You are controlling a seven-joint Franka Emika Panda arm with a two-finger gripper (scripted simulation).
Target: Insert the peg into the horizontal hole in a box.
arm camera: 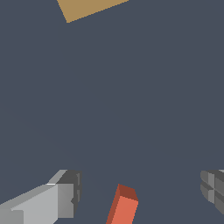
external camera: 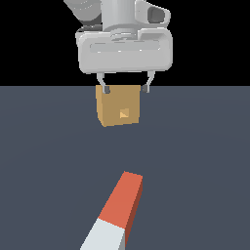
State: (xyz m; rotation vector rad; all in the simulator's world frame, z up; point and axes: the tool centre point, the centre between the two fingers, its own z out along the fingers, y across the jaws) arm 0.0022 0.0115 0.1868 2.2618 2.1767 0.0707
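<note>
Overhead, the Franka arm's gripper hangs above the dark grey floor, its two fingers spread wide and holding nothing. Seen from the exterior view, the fingertips show in front of the upper corners of the tan-orange box, which sits farther back on the floor; whether they touch it cannot be told from this angle. The box's front face carries the small square horizontal hole at its centre, turned toward the camera.

The peg lies flat on the floor in the foreground, well apart from the box. Its red-orange half points toward the box, slightly to the exterior view's right, while its white half runs off the frame's lower edge.

From the wrist view, the gripper is open with clear floor between its fingers. The peg's red-orange end sits in that gap, touching neither finger. A corner of the box shows at the picture's edge, far from the peg.
</note>
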